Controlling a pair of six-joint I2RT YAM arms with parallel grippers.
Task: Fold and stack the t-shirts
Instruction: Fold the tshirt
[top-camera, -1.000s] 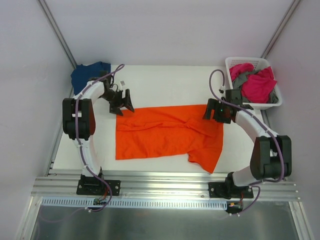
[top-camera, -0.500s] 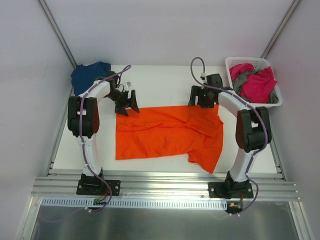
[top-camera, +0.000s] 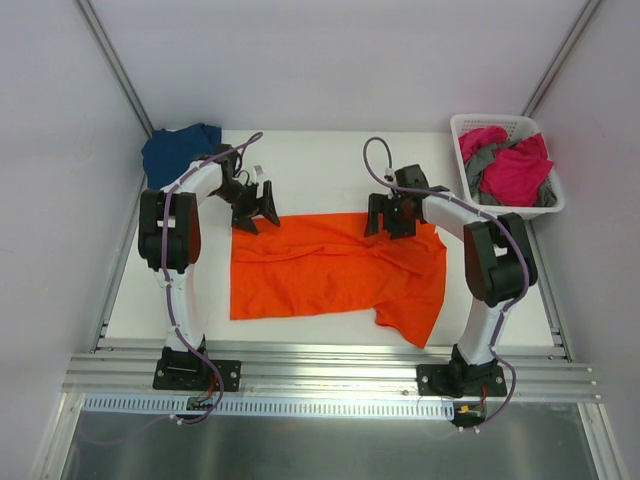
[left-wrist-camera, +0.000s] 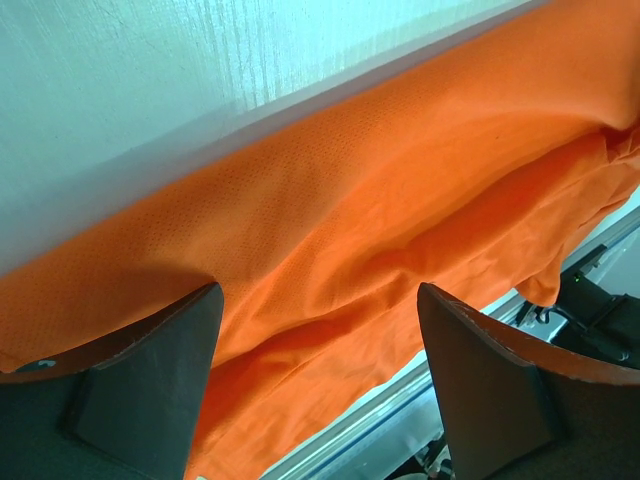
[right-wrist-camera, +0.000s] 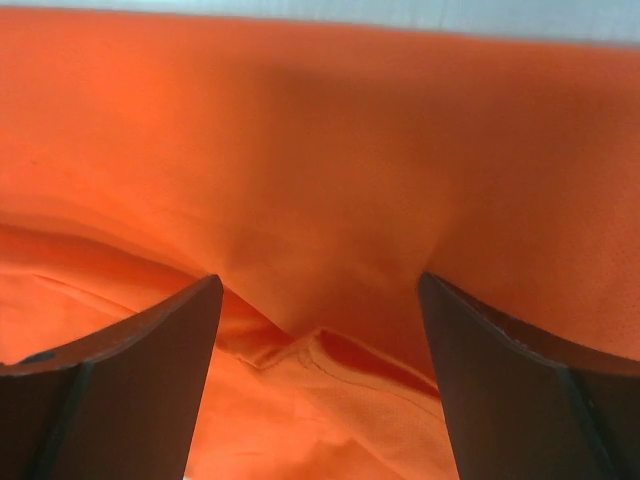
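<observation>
The bright orange t-shirt (top-camera: 335, 268) lies spread on the white table, with a fold hanging toward the front right. My left gripper (top-camera: 254, 214) is open over the shirt's far left corner; the orange cloth (left-wrist-camera: 380, 230) shows between its fingers. My right gripper (top-camera: 390, 222) is open over the shirt's far edge right of centre, above a stitched fold of orange cloth (right-wrist-camera: 330, 350). A navy blue t-shirt (top-camera: 178, 148) lies folded at the far left corner. Magenta pink (top-camera: 515, 168) and grey (top-camera: 482, 158) t-shirts sit in the basket.
A white slotted plastic basket (top-camera: 470, 124) stands at the far right corner. The aluminium rail (top-camera: 330, 372) with the arm bases runs along the near edge. White walls close in the table on three sides.
My right gripper has swung left from the shirt's far right corner to its far edge near the middle. My left gripper has shifted slightly right onto the far left corner.
</observation>
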